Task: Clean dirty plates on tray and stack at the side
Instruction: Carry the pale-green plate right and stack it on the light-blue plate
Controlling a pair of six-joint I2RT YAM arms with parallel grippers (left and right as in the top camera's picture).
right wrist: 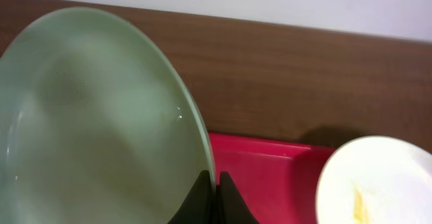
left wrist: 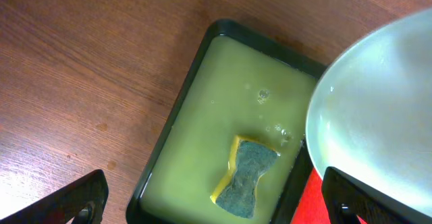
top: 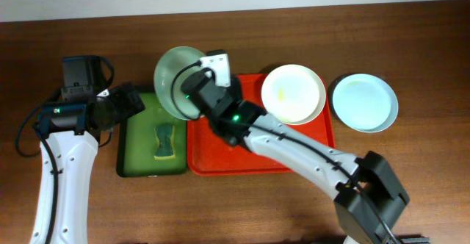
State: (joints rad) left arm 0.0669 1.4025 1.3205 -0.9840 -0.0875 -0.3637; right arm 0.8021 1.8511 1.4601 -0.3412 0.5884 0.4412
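Right hand [right wrist: 210, 196] gripped pale green plate [right wrist: 101, 116] by its rim over green tray's [top: 134, 156] far-right corner; left hand [left wrist: 214, 183] stood released.

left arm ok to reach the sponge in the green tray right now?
Probably yes. The left gripper hangs open near the green tray, the sponge lies uncovered, and the plate the right gripper holds is off to the side.
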